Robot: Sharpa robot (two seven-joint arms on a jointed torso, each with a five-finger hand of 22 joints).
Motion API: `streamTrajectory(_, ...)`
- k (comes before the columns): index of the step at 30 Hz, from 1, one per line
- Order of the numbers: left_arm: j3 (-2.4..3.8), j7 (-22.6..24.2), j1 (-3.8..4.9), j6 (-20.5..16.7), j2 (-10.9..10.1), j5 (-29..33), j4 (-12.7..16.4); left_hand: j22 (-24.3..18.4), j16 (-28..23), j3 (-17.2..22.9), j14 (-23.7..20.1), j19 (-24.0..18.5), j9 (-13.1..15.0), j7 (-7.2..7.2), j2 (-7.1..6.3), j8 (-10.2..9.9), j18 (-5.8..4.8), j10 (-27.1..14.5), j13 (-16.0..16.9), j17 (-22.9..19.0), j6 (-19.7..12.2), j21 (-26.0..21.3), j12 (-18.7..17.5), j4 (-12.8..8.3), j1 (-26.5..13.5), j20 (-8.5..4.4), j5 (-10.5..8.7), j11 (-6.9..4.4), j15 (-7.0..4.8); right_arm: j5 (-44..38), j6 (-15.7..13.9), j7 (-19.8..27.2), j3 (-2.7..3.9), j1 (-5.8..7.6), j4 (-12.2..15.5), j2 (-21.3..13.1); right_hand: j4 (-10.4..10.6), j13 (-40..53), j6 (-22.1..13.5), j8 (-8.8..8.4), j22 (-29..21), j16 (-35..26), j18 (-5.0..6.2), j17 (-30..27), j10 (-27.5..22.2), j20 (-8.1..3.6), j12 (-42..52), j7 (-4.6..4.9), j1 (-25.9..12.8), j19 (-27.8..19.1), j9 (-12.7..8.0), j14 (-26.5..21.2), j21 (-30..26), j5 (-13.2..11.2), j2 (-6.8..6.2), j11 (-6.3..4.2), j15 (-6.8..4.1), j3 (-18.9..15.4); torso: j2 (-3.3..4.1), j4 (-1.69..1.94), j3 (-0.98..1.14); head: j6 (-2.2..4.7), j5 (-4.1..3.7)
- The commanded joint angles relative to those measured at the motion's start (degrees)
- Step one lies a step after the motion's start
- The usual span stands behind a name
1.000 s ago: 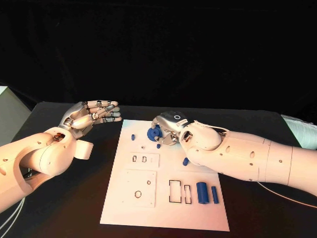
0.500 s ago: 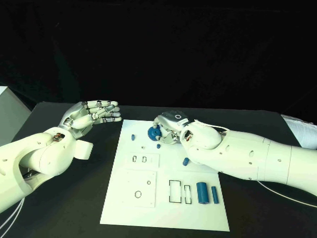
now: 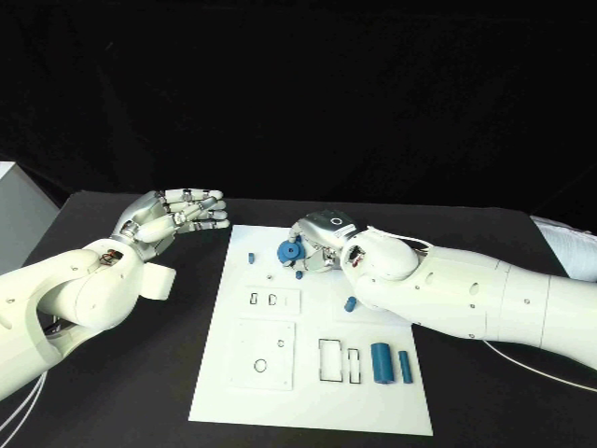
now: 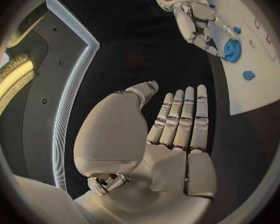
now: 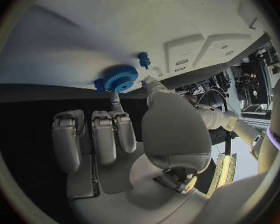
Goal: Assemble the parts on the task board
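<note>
**Seating the blue gear at the far end of the board**

The right robot hand (image 3: 328,241) pinches a blue toothed gear (image 3: 289,251) between thumb and fingertip, low over the far end of the white board (image 3: 231,373); whether the gear already touches the board I cannot tell. The left robot hand (image 3: 175,217) hovers off to the side over the black table (image 3: 137,392), fingers straight and close together, holding nothing.

To do this step well, I judge the gear should be kept flat and level with the board, lowered straight down onto its seat, and released only once it sits flush. A tilted gear would likely jam or skate sideways. The other fingers should stay clear of the small blue peg (image 3: 250,257) just beside the gear.

Counted in the head view:
- one gear, in the right robot hand
- one small peg beside it
- one small blue piece (image 3: 350,303) under the right forearm
- one thick blue bar (image 3: 381,362) at the near end beside the open slots, with a slimmer blue piece to its right
- two robot hands, one board
</note>
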Motion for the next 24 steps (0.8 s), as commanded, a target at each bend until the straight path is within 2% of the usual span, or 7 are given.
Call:
streamTrajectory(1, 0.05, 0.2, 0.02, 0.7, 0.0, -0.2, 0.1, -0.1, -0.4, 0.0, 0.0, 0.1, 0.1, 3.28, 0.49, -0.1, 0.34, -0.3, -0.1, -0.1, -0.5, -0.3, 0.1, -0.4, 0.1, 0.41, -0.23, -0.11, 0.44, 2.0, 1.5, 2.3, -0.11, -0.12, 0.3, -0.1, 0.0, 14.3, 0.5, -0.07, 14.0, 0.2, -0.48, 15.1, 5.2, 0.22, -0.2, -0.14, -0.8, 5.4, 0.0, 6.0, -0.3, 0.6, 0.52, 0.41, 0.34, -0.7, -0.01, -0.02, 0.00, 0.03, 0.02)
streamTrajectory(13, 0.05, 0.1, 0.02, 0.6, 0.0, -0.2, 0.1, -0.2, -0.5, 0.0, 0.0, 0.1, 0.1, 3.29, 0.51, 0.0, 0.33, -0.3, -0.1, -0.1, -0.5, -0.4, 0.1, -0.4, 0.1, 0.42, -0.23, -0.08, 0.47, 2.9, 2.5, 2.2, -0.13, -0.17, 0.3, -0.8, 0.0, 14.7, 1.3, 0.28, 14.1, 0.2, -0.51, 15.1, 5.6, 0.08, 0.2, -0.34, -3.6, 5.5, -0.1, 6.0, -0.2, 3.4, 2.67, 0.23, 0.19, -0.9, 0.00, 0.00, 0.02, -0.09, 0.08)
streamTrajectory(24, 0.05, 0.0, 0.02, 0.4, 0.0, -0.2, 0.0, -0.2, -0.6, 0.0, 0.0, 0.1, 0.1, 3.30, 0.53, 0.0, 0.33, -0.3, -0.1, -0.1, -0.5, -0.4, 0.1, -0.4, 0.1, 0.43, -0.23, -0.08, 0.48, 4.0, 2.7, 2.5, -0.15, -0.34, 1.3, -2.1, 0.0, 15.1, 1.8, 0.55, 14.6, 0.2, -0.66, 15.1, 6.1, 0.00, 0.6, -0.48, -4.9, 5.7, -0.1, 6.0, 0.4, 4.1, 3.42, 0.10, 0.09, -0.7, 0.02, -0.06, 0.04, -0.17, 0.14)
